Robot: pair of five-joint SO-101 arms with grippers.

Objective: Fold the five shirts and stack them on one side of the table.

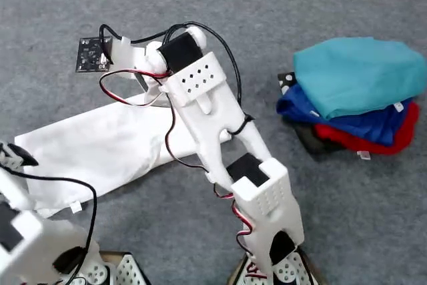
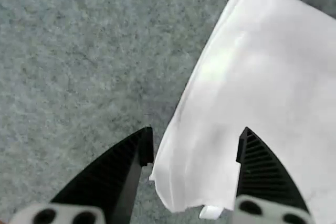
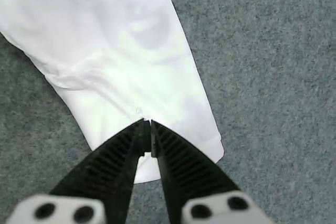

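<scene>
A white shirt (image 1: 100,145) lies flat and long across the left half of the grey table. My right gripper (image 3: 146,124) is at its far end (image 3: 121,40), shut and empty above the fabric near the hem. In the high view that gripper (image 1: 141,79) sits at the shirt's far edge. My left gripper (image 2: 195,132) is open, its two fingers straddling the near left corner of the shirt (image 2: 262,77). From above, it (image 1: 15,155) is at the table's left edge. Folded shirts are stacked at the right: teal (image 1: 360,75) on top, then blue (image 1: 347,121), red (image 1: 393,135) and black (image 1: 307,139).
A small black camera board (image 1: 92,55) is mounted on the right gripper. Both arm bases (image 1: 267,265) stand at the near edge. Bare grey table (image 1: 200,231) lies between the white shirt and the stack.
</scene>
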